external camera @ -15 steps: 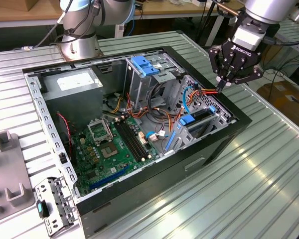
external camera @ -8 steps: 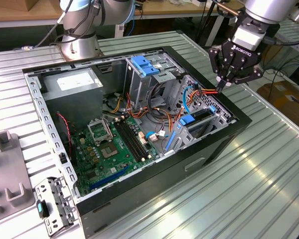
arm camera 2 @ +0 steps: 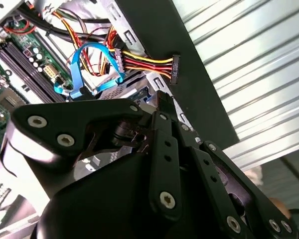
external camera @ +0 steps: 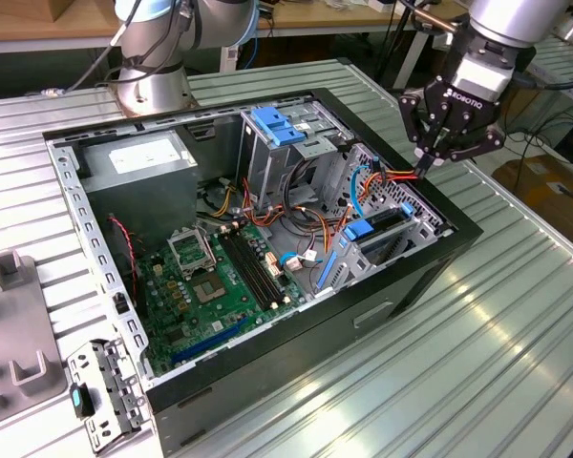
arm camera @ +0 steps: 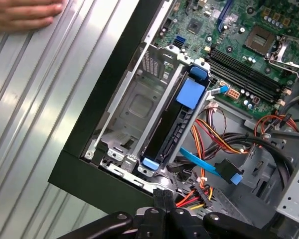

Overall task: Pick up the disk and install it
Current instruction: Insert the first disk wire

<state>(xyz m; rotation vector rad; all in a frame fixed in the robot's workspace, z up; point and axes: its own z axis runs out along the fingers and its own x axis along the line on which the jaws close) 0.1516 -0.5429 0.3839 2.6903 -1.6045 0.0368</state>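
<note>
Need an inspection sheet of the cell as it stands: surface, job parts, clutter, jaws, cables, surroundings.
Surface: ribbed metal table carrying an open PC case.
Job's things: disk stands on edge in the case's corner drive bay, blue tabs at its ends.
Clutter: grey fixtures at the exterior view's left.
Grippers: gripper over the case rim by the bay, jaws shut, holding nothing.
Cables: red-yellow power lead and blue data cable lie beside the bay.
Surroundings: a hand rests on the table.

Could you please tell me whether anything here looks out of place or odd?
Yes. In the first wrist view a person's hand is on the table beside the computer case. Also, a blue data cable and a power connector hang loose next to the disk in its bay.
</note>
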